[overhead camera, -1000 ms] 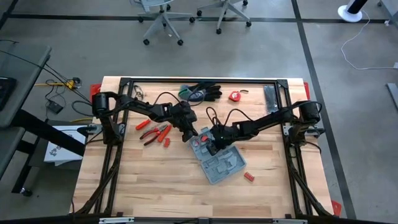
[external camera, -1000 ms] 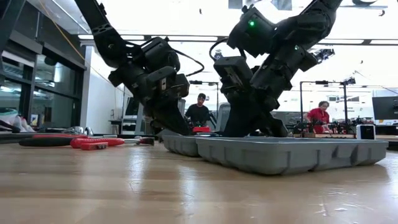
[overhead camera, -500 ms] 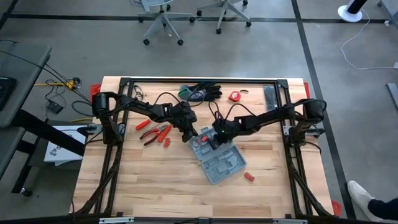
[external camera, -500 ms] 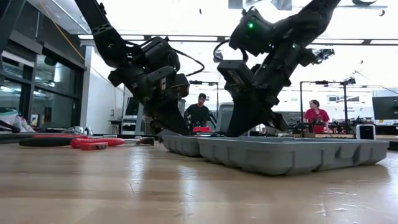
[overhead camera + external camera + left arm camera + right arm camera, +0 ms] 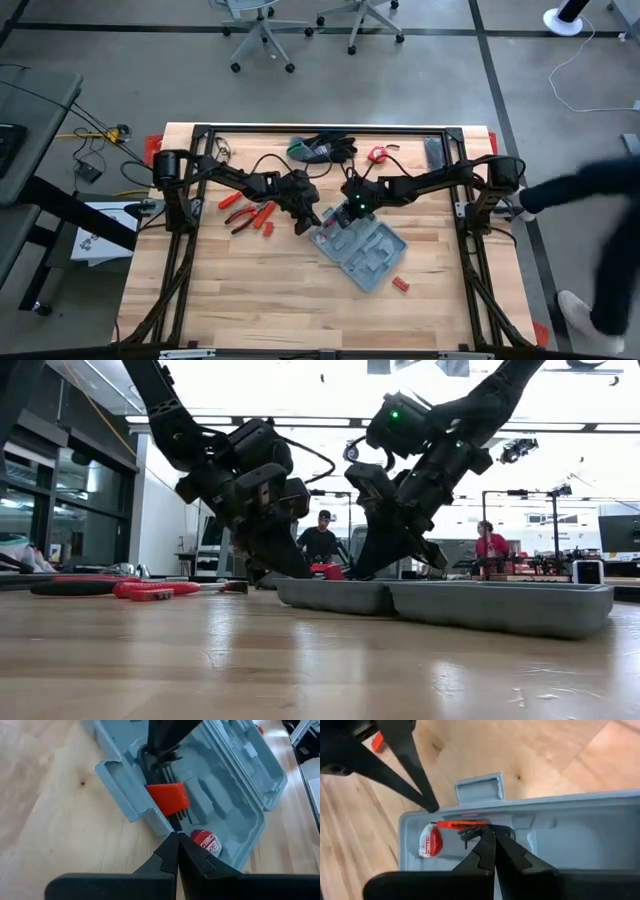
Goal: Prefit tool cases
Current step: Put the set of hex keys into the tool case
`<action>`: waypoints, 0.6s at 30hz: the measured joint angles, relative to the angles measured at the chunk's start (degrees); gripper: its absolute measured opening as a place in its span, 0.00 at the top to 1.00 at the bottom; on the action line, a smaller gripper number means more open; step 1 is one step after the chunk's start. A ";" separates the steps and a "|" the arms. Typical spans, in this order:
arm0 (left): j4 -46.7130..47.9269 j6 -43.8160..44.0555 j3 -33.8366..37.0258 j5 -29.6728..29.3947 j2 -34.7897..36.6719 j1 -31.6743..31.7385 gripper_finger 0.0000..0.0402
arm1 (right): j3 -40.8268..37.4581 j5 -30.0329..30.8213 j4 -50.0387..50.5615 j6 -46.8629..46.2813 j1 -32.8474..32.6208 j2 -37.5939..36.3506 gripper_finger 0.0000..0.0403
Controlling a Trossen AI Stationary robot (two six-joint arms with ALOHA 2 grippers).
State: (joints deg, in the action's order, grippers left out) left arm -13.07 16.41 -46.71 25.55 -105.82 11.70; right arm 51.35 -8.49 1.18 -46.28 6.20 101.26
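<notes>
- The tool case looks like moulded grey-blue plastic, smooth, with a soft sheen on the recess walls.
- The table is pale wood in planks, grain and knots showing, lightly glossy in the low view.
- The fingers of the left gripper look matt black plastic.
- The red holder in the case looks smooth matt plastic.
- The pliers have red handles, seemingly rubbery.

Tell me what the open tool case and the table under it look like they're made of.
Tool case: likely moulded plastic, matte grey-blue; it has rounded corners, shaped recesses and a moulded latch tab.
Table: looks like wood, pale planks with visible grain, seams and knots, smooth with a slight sheen in the low view.
</notes>
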 joint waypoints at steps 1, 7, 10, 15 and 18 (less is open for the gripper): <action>0.11 0.06 0.01 -0.13 -0.02 -0.05 1.00 | 0.00 -0.45 0.12 0.18 0.00 0.01 1.00; 1.84 0.51 0.29 -1.42 -0.38 -0.15 1.00 | 0.00 -1.95 2.37 1.06 -1.82 0.04 1.00; 2.35 0.44 0.16 -1.13 -0.21 -0.15 1.00 | 0.00 -2.27 4.05 1.34 -3.47 0.04 1.00; 2.37 0.04 0.16 -0.75 -0.24 -0.15 1.00 | 0.00 1.44 6.70 0.07 -5.54 -1.42 1.00; 2.47 0.64 0.18 -0.72 -0.24 -0.15 1.00 | 0.02 1.60 6.47 0.04 -5.56 -3.42 1.00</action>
State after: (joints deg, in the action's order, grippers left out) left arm -10.60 17.05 -46.52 24.83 -106.06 11.55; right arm 51.37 -6.89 7.65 -46.24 0.64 97.83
